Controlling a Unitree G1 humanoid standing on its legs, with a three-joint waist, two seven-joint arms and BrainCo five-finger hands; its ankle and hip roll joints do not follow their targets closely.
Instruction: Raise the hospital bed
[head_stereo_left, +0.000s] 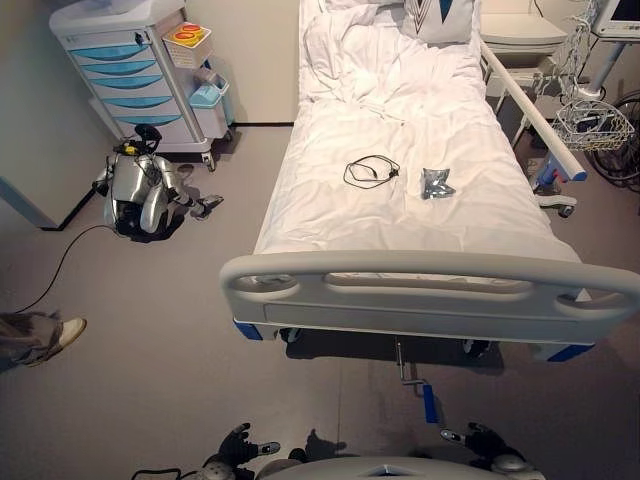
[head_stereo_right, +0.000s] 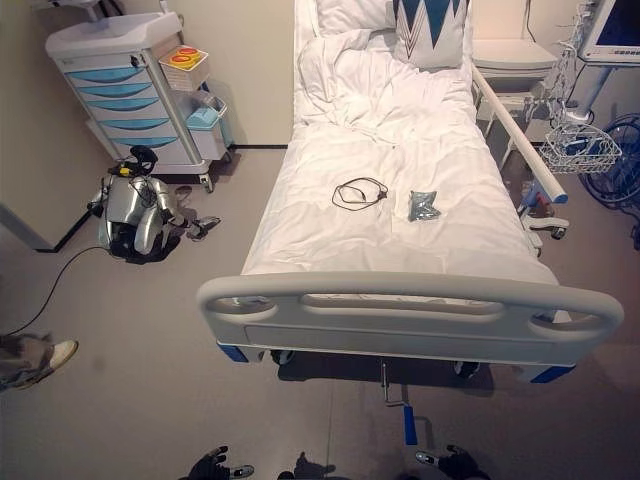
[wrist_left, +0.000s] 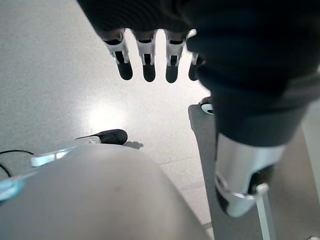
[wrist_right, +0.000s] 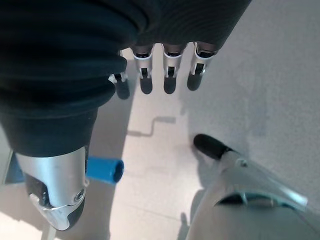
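The hospital bed (head_stereo_left: 420, 300) stands before me with white sheets and a grey footboard (head_stereo_right: 400, 300). From under its foot end a metal crank sticks out toward me, ending in a blue handle (head_stereo_left: 429, 402) that hangs low over the floor. In the right wrist view the blue handle (wrist_right: 105, 170) lies just past my right hand (wrist_right: 170, 75), whose fingers are straight and hold nothing. My right hand (head_stereo_left: 482, 440) hangs slightly right of the handle, apart from it. Over bare floor at the lower left my left hand (wrist_left: 145, 55) is open as well.
A black cable (head_stereo_left: 370, 172) and a silver packet (head_stereo_left: 437, 183) lie on the sheet. A cart with blue drawers (head_stereo_left: 125, 70) and a small robot on the floor (head_stereo_left: 140, 195) are to the left. A person's shoe (head_stereo_left: 45, 335) shows at the left edge. A wire basket (head_stereo_left: 592, 125) stands right.
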